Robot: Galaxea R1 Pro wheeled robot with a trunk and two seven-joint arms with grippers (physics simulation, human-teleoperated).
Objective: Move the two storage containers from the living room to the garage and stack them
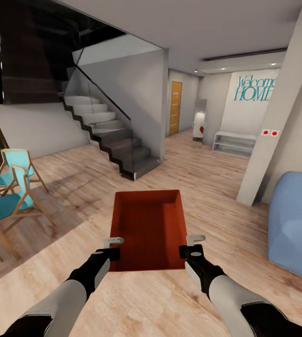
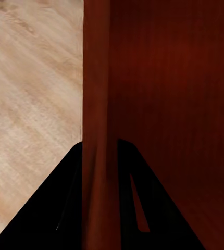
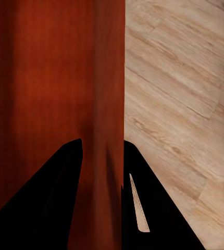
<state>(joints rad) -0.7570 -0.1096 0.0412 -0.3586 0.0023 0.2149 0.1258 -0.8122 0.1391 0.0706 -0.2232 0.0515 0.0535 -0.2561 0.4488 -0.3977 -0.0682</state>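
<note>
While both fingers pinch its thin walls, matte rect. container (image 1: 151, 227) hangs over wood planks (image 1: 207, 182).

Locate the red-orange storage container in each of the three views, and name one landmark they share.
Head view: storage container low centre, held between left pincer and right pincer.
Left wrist view: its side wall runs between the fingers; inside beyond.
Right wrist view: its opposite wall between the fingers.
Shared landmark: light wood-plank floor.

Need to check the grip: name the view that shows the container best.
Head view: the whole container shows, held over the wood floor between both grippers. Each wrist view gives just one side wall clamped between fingers.
</note>
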